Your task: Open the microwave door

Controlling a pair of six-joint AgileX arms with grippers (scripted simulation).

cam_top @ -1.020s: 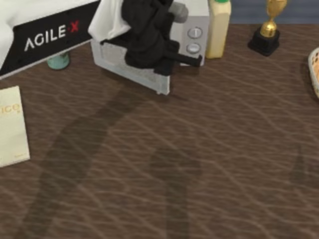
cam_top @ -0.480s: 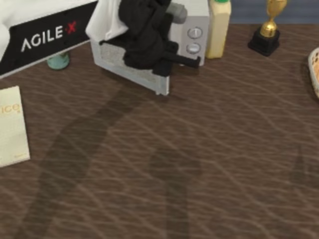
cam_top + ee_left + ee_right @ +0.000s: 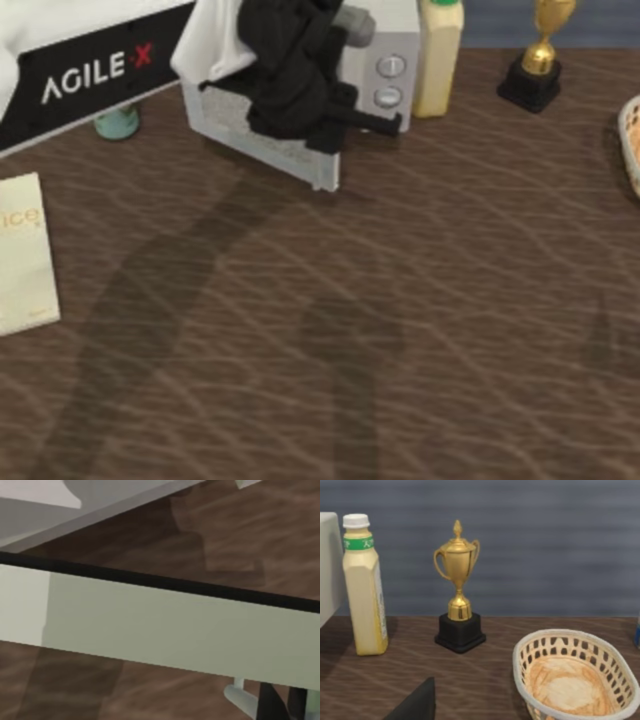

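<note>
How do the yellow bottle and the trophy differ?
The yellow bottle is taller, pale and blocky with a white cap; the trophy is shiny gold on a black base. The bottle stands right beside the microwave; the trophy stands apart. Both are upright on the table.

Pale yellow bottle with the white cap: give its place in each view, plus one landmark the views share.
Top view: the bottle stands at the far edge, right beside the microwave knob panel.
Left wrist view: only a small corner of it shows at the top edge, right of centre.
Right wrist view: the bottle stands upright on the table, with the gold trophy close by.
Shared landmark: the gold trophy, seen in the top and right wrist views.
</note>
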